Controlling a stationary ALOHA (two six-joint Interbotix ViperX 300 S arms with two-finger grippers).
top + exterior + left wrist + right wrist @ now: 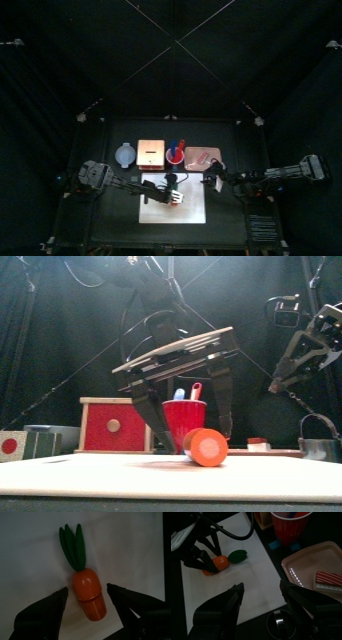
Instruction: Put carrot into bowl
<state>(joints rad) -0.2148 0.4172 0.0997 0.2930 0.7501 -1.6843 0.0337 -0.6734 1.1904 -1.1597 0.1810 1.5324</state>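
My left claw [87, 597] is standing wide, jaws straddling the carrot [89, 597], which is lying on the white sheet [251, 577] near the red cup [185, 421]. My right claw [261, 592] is hanging open, right of it.

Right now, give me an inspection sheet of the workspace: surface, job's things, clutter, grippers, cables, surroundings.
Surface: black table, white sheet on it.
Job's things: carrot lies on the sheet; bowl at the table's back, empty as far as visible.
Clutter: red cup, red box, pinkish tray.
Grippers: left gripper open, fingers either side of the carrot; right gripper open, empty, raised.
Cables: black cables on the left arm.
Surroundings: black curtains.
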